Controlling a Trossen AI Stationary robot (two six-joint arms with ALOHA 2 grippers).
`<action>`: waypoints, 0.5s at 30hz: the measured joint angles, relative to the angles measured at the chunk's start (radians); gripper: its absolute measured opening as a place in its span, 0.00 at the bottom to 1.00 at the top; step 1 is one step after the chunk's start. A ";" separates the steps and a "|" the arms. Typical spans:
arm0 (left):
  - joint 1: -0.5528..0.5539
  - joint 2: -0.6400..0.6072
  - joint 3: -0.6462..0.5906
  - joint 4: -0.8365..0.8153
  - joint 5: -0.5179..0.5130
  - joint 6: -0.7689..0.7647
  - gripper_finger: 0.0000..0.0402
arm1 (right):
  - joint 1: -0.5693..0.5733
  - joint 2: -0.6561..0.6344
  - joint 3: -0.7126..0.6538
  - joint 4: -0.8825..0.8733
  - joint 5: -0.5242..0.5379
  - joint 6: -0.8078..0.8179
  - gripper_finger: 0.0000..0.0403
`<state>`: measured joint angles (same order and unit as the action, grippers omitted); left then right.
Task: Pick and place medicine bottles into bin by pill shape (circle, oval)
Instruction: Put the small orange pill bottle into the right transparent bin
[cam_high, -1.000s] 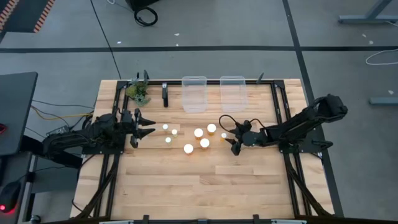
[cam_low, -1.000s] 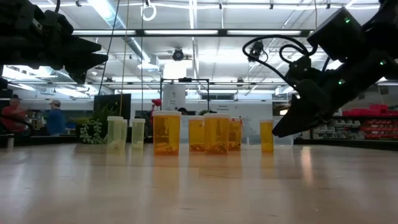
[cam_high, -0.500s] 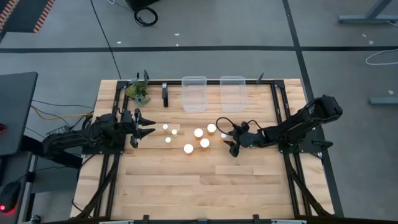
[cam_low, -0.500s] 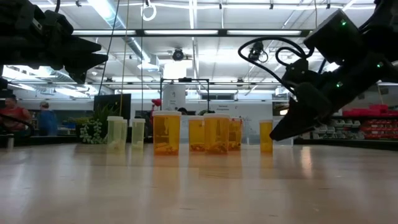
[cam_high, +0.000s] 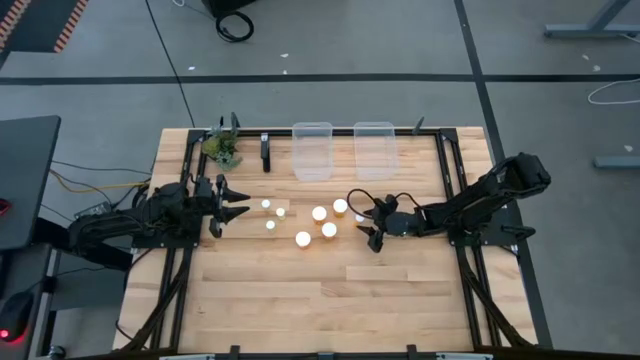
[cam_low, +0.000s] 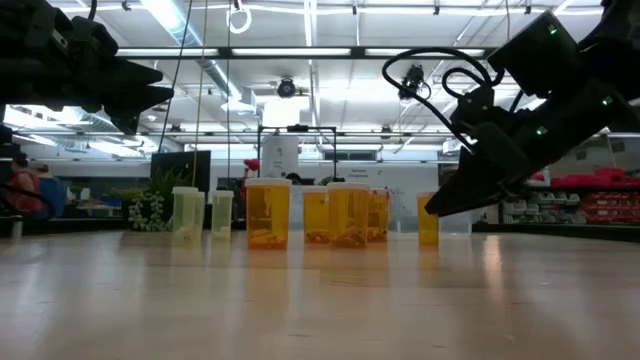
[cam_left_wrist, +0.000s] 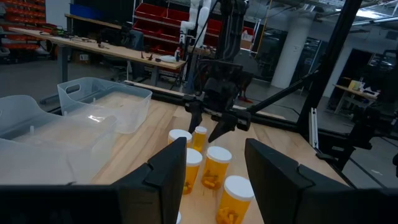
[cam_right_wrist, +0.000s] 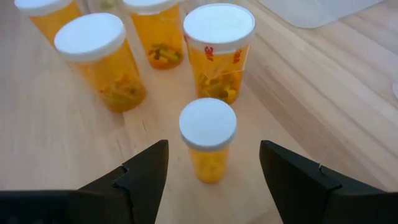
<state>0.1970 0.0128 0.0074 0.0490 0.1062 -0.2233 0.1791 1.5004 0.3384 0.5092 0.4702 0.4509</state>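
Observation:
Several orange pill bottles with white caps stand upright on the wooden table (cam_high: 300, 290), seen as white dots in the high view (cam_high: 319, 213) and in a row in the low view (cam_low: 267, 212). My right gripper (cam_high: 368, 229) is open, just right of the cluster and low over the table. A slim bottle (cam_right_wrist: 208, 146) stands just ahead of it, in line with the gap between its fingers and untouched; this bottle also shows in the high view (cam_high: 359, 217). Wider bottles (cam_right_wrist: 219, 50) stand beyond. My left gripper (cam_high: 235, 205) is open and empty, raised left of the cluster.
Two clear plastic bins (cam_high: 312, 150) (cam_high: 374, 148) stand side by side at the table's far edge. A small green plant (cam_high: 222, 148) sits at the far left corner. Bare wood lies on the near half of the table. People show in the room behind (cam_low: 22, 185).
My right gripper has gone a little toward the table's left edge, closer to the slim bottle, still open. The bottles and my left arm have kept still.

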 joint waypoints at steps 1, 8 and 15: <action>0.000 0.000 0.000 0.000 0.000 0.000 0.43 | 0.000 0.008 0.000 0.011 0.000 0.005 0.65; 0.000 0.000 0.000 0.000 0.000 0.000 0.43 | -0.004 0.111 0.037 0.056 -0.007 -0.012 0.65; 0.000 0.000 0.000 0.000 0.000 0.000 0.43 | -0.022 0.172 0.108 0.000 -0.009 -0.054 0.64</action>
<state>0.1970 0.0128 0.0074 0.0494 0.1064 -0.2230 0.1571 1.6727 0.4461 0.5087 0.4614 0.3972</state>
